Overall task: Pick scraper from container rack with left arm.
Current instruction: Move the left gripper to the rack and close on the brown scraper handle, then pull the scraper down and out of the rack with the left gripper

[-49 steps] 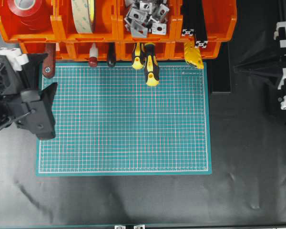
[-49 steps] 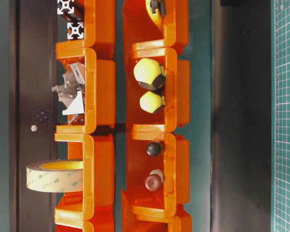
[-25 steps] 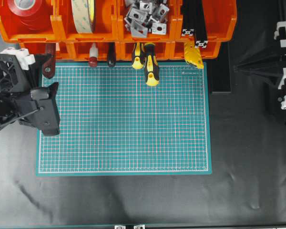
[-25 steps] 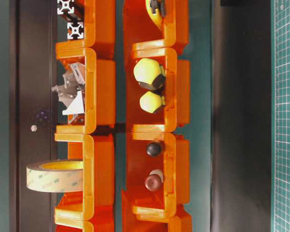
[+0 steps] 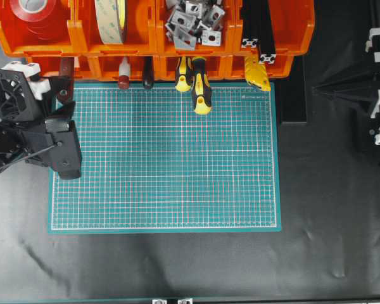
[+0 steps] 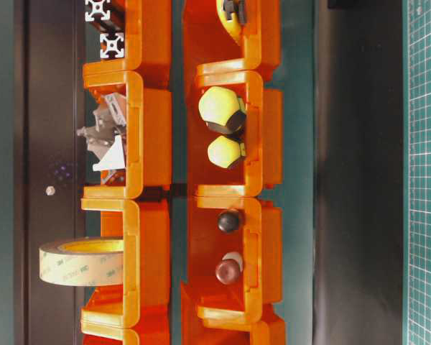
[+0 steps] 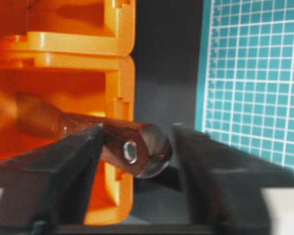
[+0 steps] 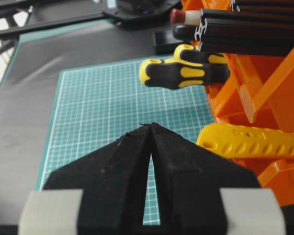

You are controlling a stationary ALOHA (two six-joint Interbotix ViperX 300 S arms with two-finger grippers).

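I have the tabletop (image 5: 177,266) under black cloth, with the green cutting mat (image 5: 164,158) in the middle and the container rack (image 5: 152,38) of orange bins along its far edge. My left arm (image 5: 6,142) sits at the mat's left side, its pincer (image 7: 137,147) pointed into the leftmost lower bin. The right pincer (image 8: 151,147) rests well off to the right, its jaws pressed together on nothing.

The scraper (image 7: 122,144) lies in that lower-left bin with its reddish-brown handle poking out over the bin's lip, the metal-ringed hole in the handle's end facing my wrist camera. My left pincer's jaws stand on either side of that handle end, part-way closed: the left jaw looks to be at the wood, the right one shows a gap, so I do not count it as gripped.

I judge the tool light and stiff, the varnished wood somewhat slick and rounded. I would clamp just behind the ringed hole, across the handle. The blade is hidden inside the bin and could catch on the lip as it comes out.
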